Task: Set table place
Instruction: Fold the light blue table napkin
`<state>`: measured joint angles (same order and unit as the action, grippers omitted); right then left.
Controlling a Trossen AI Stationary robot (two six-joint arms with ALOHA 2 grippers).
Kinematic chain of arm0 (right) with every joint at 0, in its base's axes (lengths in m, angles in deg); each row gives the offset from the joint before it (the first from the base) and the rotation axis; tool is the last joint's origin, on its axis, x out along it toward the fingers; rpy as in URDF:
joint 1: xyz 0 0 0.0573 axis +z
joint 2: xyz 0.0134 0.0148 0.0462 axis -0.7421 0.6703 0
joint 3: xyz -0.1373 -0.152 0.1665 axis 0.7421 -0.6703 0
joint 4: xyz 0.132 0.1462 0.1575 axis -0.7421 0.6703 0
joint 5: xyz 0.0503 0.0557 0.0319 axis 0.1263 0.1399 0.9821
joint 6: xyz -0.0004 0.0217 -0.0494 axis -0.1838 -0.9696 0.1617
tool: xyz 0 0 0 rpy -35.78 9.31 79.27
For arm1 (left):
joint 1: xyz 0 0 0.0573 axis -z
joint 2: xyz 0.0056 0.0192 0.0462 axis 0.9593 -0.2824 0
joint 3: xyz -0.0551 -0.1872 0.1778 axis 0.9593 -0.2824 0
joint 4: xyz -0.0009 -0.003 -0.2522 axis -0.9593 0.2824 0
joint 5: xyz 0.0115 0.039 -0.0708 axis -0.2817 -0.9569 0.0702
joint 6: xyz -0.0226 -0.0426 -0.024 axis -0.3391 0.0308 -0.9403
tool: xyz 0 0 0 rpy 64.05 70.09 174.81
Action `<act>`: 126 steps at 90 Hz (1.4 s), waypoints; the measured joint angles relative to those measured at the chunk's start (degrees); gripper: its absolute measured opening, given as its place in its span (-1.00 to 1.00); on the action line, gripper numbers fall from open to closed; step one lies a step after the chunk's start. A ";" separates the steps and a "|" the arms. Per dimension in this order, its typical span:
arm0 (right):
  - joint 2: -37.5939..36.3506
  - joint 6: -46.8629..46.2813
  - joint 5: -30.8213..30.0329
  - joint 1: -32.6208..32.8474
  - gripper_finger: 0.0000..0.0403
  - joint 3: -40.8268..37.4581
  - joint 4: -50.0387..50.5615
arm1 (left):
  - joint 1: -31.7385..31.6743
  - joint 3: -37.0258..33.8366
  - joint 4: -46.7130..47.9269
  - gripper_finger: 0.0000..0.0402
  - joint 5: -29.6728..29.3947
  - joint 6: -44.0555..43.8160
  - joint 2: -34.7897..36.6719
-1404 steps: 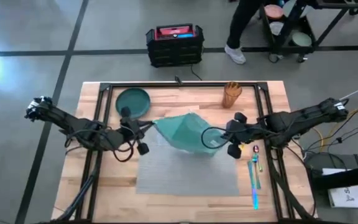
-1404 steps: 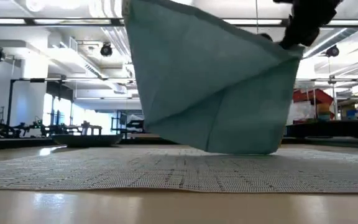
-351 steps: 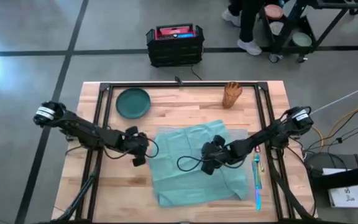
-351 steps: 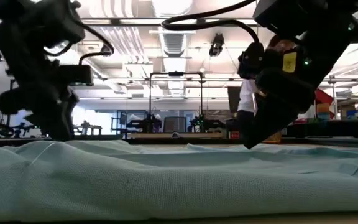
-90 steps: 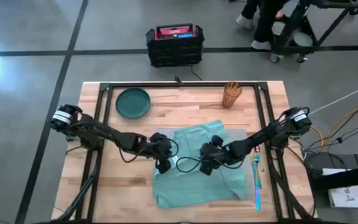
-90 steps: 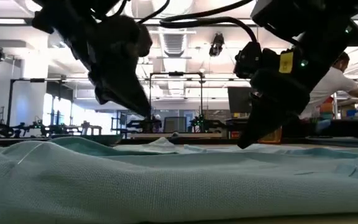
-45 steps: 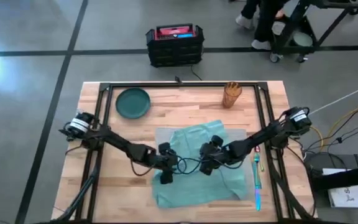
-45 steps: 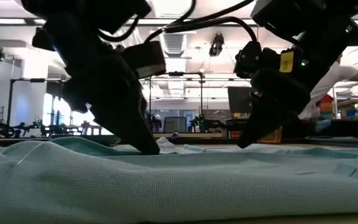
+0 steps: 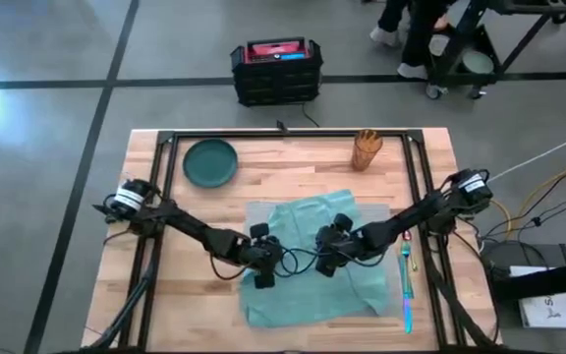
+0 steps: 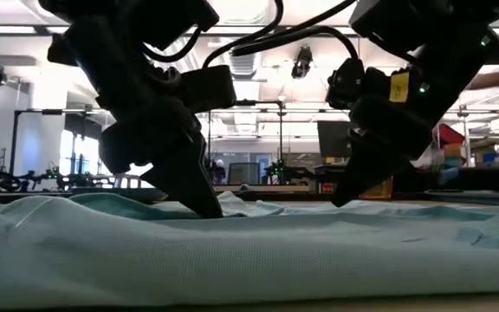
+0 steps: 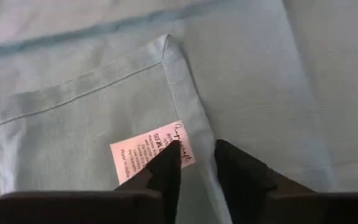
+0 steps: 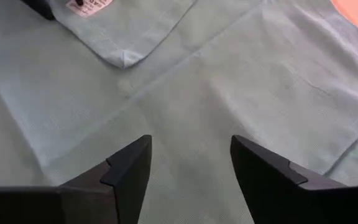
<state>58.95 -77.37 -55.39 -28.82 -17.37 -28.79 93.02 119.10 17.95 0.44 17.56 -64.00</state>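
While teal napkin (image 9: 312,261) hides most of the placemat (image 9: 255,208), left end effector (image 11: 197,163) nearly closed at its label (image 11: 151,149); right end effector (image 12: 188,163) spread, empty.

Overhead, table-level, two close wrist views.

Left claw rests on the teal napkin (image 9: 308,285), right claw just above it
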 joint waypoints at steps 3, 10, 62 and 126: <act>0.00 0.00 0.02 0.02 0.04 0.00 0.04 | -0.02 0.00 0.00 -0.74 -0.05 0.04 0.04; 0.00 0.00 0.02 0.01 0.05 0.00 0.00 | -0.07 0.00 0.53 -0.89 -0.09 0.11 0.56; 0.00 -0.02 0.70 0.01 -0.03 0.00 0.13 | -0.07 -0.02 31.17 -1.00 -15.56 -11.87 16.18; -2.09 -3.68 4.17 -1.61 0.17 1.71 2.98 | -0.20 -3.81 37.96 -0.33 -9.74 -16.43 20.17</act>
<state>56.86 -81.05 -51.22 -30.43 -15.66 -25.81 92.82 115.29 55.92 -9.30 1.13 -43.83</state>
